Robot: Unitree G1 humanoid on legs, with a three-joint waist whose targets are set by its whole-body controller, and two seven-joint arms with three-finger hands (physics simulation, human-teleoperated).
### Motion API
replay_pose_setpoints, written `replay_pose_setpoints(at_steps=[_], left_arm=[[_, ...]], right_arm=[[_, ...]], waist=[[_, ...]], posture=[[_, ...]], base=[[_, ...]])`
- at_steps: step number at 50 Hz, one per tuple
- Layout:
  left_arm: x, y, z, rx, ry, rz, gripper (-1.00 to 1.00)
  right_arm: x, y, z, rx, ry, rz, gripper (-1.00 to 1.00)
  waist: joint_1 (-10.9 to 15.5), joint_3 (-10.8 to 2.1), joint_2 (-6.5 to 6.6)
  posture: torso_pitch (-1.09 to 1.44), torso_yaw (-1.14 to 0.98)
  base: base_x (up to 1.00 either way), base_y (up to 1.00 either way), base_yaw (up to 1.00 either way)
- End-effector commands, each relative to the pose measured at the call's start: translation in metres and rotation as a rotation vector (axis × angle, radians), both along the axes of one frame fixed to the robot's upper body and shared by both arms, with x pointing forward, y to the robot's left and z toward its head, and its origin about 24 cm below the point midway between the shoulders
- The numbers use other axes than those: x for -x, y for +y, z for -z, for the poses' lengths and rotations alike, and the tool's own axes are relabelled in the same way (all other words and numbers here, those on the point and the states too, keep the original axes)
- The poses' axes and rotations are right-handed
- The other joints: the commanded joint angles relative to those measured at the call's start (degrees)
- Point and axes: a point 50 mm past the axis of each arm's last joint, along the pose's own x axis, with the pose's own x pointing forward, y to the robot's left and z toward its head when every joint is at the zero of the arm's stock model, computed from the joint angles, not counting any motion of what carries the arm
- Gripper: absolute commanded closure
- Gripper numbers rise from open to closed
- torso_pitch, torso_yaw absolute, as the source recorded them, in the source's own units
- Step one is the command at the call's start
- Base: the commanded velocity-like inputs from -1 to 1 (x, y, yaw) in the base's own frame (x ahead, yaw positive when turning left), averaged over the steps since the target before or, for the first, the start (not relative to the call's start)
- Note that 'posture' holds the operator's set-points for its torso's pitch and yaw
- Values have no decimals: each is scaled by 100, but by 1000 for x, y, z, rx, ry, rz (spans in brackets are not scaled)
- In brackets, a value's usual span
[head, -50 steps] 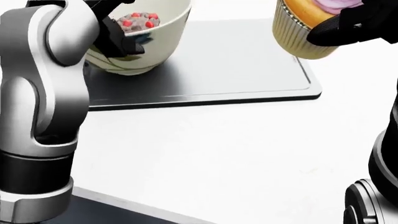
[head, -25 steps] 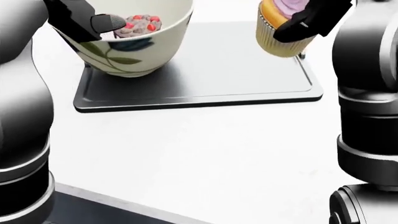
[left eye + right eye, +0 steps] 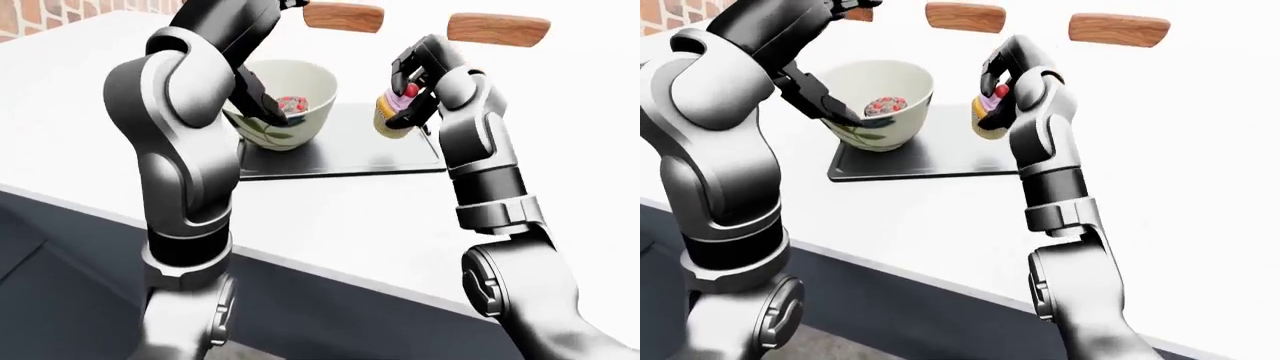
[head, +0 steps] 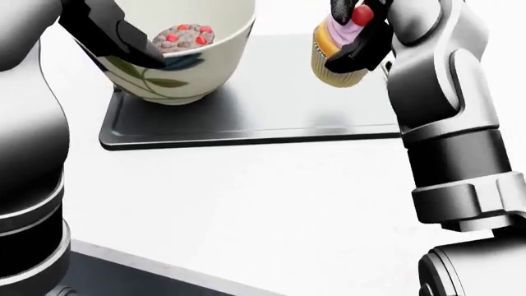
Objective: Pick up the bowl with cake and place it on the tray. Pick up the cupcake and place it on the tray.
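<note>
Since the earlier head views the cupcake (image 4: 338, 54) has travelled leftward and a little down, from the top right corner to a spot over the tray's right part, and the right forearm has swung in to stand upright at the right of the view; the bowl (image 4: 182, 58) has hardly shifted. Now the right hand (image 4: 367, 28) pinches the cupcake, black fingers (image 3: 408, 61) closed round its pink frosting and paper cup, a red cherry showing on top. It hangs tilted above the dark tray (image 4: 271, 114), and a faint shadow lies on the tray beneath it; whether it touches the tray I cannot tell. The cream bowl with leaf pattern sits at the tray's left end, the cake (image 4: 182, 36) with red dots inside it. The left hand (image 4: 115, 34) is open over the bowl's left side, one dark finger reaching over the rim toward the cake, its fingers spread apart and not clamping the wall. The tray lies on a white counter (image 4: 246, 203), whose dark edge shows at the bottom left. In the eye views two wooden handles (image 3: 343, 16) stand along the top.
</note>
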Motion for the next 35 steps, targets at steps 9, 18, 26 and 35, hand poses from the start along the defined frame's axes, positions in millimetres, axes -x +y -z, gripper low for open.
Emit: replay_pose_setpoints(at_steps=[9,18,26,35], left_arm=[[8,2,-12,12,-77,-2,-58],[9,5,-13,18,-80,-5,-60],[8,5,-15,15,-82,-6,-60],[10,3,-17,12,-86,1,-61]], right_arm=[[-3,7,-12,-15,-106,-6,100],[-5,11,0,-14,-59,-19,100],[-6,10,9,-12,-29,-21,44],[-3,9,4,-20,-19,-31,-42]], waist=[[9,-198,6],[9,-196,-1],[15,-202,-4],[17,-204,-8]], posture=[[0,0],[0,0],[0,0],[0,0]], base=[[0,0,0],[0,0,0],[0,0,0],[0,0,0]])
